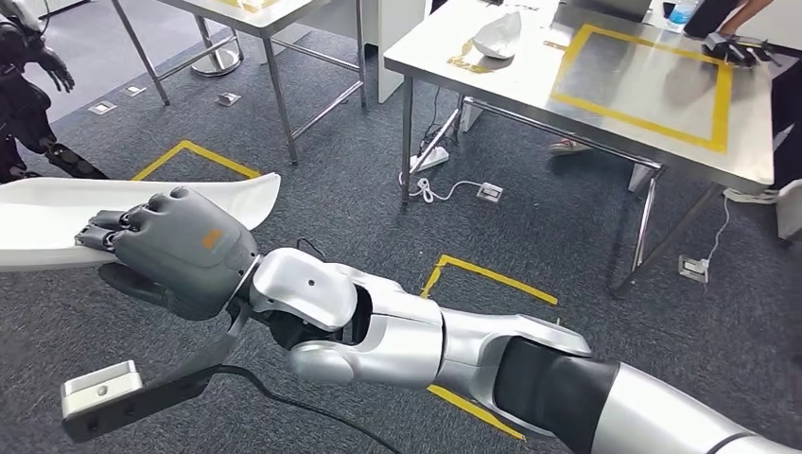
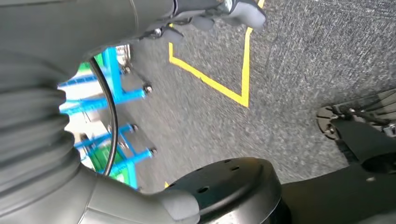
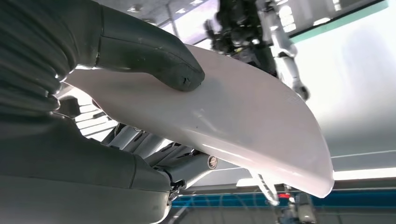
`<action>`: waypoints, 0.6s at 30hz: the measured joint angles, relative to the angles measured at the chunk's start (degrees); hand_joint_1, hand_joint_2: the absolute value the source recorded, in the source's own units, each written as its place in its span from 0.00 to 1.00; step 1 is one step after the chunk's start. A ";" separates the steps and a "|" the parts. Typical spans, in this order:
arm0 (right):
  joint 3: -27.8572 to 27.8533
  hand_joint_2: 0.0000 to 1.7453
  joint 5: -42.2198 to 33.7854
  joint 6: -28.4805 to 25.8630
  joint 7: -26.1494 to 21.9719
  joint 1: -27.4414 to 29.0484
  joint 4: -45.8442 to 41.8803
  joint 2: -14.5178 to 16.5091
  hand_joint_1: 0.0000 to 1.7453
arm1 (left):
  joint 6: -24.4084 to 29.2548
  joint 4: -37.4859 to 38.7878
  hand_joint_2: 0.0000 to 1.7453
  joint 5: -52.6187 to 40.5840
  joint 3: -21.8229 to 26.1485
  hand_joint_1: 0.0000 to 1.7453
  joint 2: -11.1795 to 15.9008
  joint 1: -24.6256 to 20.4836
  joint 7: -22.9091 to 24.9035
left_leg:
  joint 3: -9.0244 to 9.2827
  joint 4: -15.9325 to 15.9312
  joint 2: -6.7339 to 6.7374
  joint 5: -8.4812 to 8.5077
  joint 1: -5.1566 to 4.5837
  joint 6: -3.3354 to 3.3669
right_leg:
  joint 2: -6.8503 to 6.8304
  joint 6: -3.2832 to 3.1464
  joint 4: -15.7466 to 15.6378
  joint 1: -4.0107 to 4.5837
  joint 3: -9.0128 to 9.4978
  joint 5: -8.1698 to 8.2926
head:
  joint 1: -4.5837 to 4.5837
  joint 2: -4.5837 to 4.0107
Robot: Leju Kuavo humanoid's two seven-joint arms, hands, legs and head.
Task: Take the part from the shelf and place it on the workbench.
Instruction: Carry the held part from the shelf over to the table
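Left hand (image 2: 233, 11), seen from its own wrist camera over carpet: fingers bent, nothing visible in them, though impossible to tell for sure whether closed.

Far left of the workbench (image 1: 511, 85), well apart from it: the white part (image 1: 38, 222), long, smooth and curved, clear of any shelf. Clamped by the right hand (image 1: 175, 251), dark fingers over the upper edge and, in the right wrist view, the thick thumb (image 3: 154, 51) pressed flat on the broad face. Gripped part-way along, with a long tapering end sticking out past the hand, so likely to lever and slip on that glossy skin.

To do the carry well:
- Hold the pinch firm and the part level; avoid quick wrist turns.
- Swing the arm across towards the workbench slowly, with the free end raised above the near edge of the workbench before crossing it.
- Mind the steel legs of the workbench and the white cable and socket (image 1: 489, 192) on the floor beside them.
- Aim for the yellow frame (image 1: 629, 118) on the workbench, clear of the white object (image 1: 496, 36) at its far left corner.
- Watch the person's gloved hand (image 1: 733, 47) at the far right corner of the workbench.
- Release only once the part rests flat.
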 joint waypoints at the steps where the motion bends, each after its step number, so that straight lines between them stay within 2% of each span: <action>1: 0.00 1.00 -0.01 0.03 -0.01 0.10 0.01 -0.03 1.00 | 0.00 0.05 1.00 0.00 -0.01 0.00 0.03 0.04 0.02 | 0.00 0.00 0.90 -0.06 -0.13 0.10 | -0.20 0.01 3.08 -0.02 -1.48 -0.99 | 0.00 0.00; 2: 0.00 1.00 -0.02 0.05 -0.01 0.18 0.02 -0.06 1.00 | 0.00 0.09 1.00 0.01 -0.01 0.00 0.05 0.04 0.02 | 0.03 0.01 1.76 -0.12 -0.21 0.16 | -0.28 -0.03 4.21 -0.02 -1.98 -0.95 | 0.02 0.00; 3: -0.01 1.00 -0.08 0.07 -0.01 0.21 0.03 -0.09 1.00 | 0.00 0.11 1.00 0.01 -0.01 0.00 0.05 0.01 0.02 | 0.09 0.01 2.58 -0.19 -0.26 0.18 | -0.45 -0.13 2.96 0.00 -1.25 0.11 | 0.01 0.00; 4: -0.01 1.00 -0.15 0.08 -0.03 0.19 0.03 -0.10 1.00 | 0.00 0.12 1.00 0.01 -0.01 0.00 0.03 -0.04 0.02 | 0.21 0.01 3.33 -0.28 -0.29 0.17 | -0.90 -0.31 -0.36 0.05 0.61 1.83 | 0.02 0.00; 6: -0.02 1.00 -0.31 0.13 -0.07 0.03 0.03 -0.09 1.00 | 0.00 0.12 1.00 0.01 -0.01 0.00 -0.01 -0.11 0.02 | 0.50 0.05 4.55 -0.57 -0.48 -0.12 | -3.07 -0.91 -8.37 0.46 5.06 4.57 | -0.01 0.00; 7: -0.03 1.00 -0.36 0.16 -0.08 -0.08 0.03 -0.08 1.00 | 0.00 0.12 1.00 0.00 -0.01 0.00 -0.01 -0.14 0.02 | 0.63 0.07 5.05 -0.72 -0.60 -0.36 | -3.78 -1.28 -10.82 0.69 6.36 5.12 | 0.00 0.00; 8: -0.05 1.00 -0.42 0.20 -0.09 -0.17 0.03 -0.07 1.00 | 0.00 0.12 1.00 0.01 -0.02 0.00 -0.01 -0.16 0.02 | 0.75 0.05 5.55 -0.85 -0.73 -0.65 | -4.08 -1.63 -11.92 0.92 6.86 5.15 | -0.02 0.00; 10: -0.09 1.00 -0.52 0.26 -0.10 -0.32 0.03 -0.07 1.00 | 0.00 0.05 1.00 0.01 -0.02 0.00 -0.04 -0.27 0.03 | 1.05 -0.09 6.51 -1.08 -0.75 -1.26 | -2.82 -2.28 -12.24 1.01 6.87 5.24 | 0.02 0.00; 11: -0.12 1.00 -0.57 0.27 -0.10 -0.40 0.03 -0.08 1.00 | 0.00 0.01 1.00 0.01 -0.02 0.00 -0.03 -0.35 0.03 | 1.10 0.14 6.16 -1.38 -0.64 -1.59 | -2.24 -2.60 -12.48 0.91 7.01 5.36 | -0.01 0.00; 13: -0.17 1.00 -0.66 0.28 -0.13 -0.66 0.03 -0.03 1.00 | 0.00 -0.08 1.00 0.02 -0.02 0.00 0.00 -0.41 0.03 | -0.17 3.27 3.60 -3.41 -0.42 -2.13 | -1.21 -3.22 -12.92 0.44 7.36 5.62 | -0.15 0.00; 14: -0.16 1.00 -0.68 0.30 -0.16 -0.72 0.03 0.03 1.00 | 0.00 -0.08 1.00 0.02 -0.02 0.00 0.02 -0.38 0.03 | -1.67 6.53 2.00 -5.06 -0.32 -2.32 | -0.70 -3.41 -12.97 0.30 7.41 5.64 | -0.25 0.00; 15: -0.14 1.00 -0.70 0.34 -0.18 -0.72 0.03 0.09 1.00 | 0.00 -0.07 1.00 0.02 -0.02 0.00 0.01 -0.30 0.05 | -3.55 10.33 1.05 -6.72 -0.27 -2.46 | -0.09 -3.52 -12.97 0.22 7.41 5.63 | -0.31 0.00; 16: -0.11 1.00 -0.70 0.37 -0.19 -0.65 0.04 0.13 1.00 | 0.00 -0.05 1.00 0.05 -0.02 0.00 0.02 -0.25 0.06 | -5.22 13.53 0.68 -7.73 -0.23 -2.59 | 0.62 -3.56 -12.95 0.20 7.41 5.62 | -0.31 0.00; 17: -0.09 1.00 -0.70 0.39 -0.17 -0.59 0.05 0.15 1.00 | 0.00 -0.04 1.00 0.08 -0.01 0.00 0.03 -0.26 0.07 | -6.23 15.18 0.55 -7.73 -0.18 -2.70 | 1.35 -3.56 -12.90 0.17 7.41 5.62 | -0.32 0.00; 18: -0.08 1.00 -0.70 0.40 -0.16 -0.57 0.07 0.15 1.00 | 0.00 -0.03 1.00 0.09 -0.01 0.00 0.05 -0.30 0.10 | -6.26 14.76 0.47 -6.61 -0.12 -2.78 | 2.11 -3.49 -12.81 0.10 7.41 5.61 | -0.31 0.00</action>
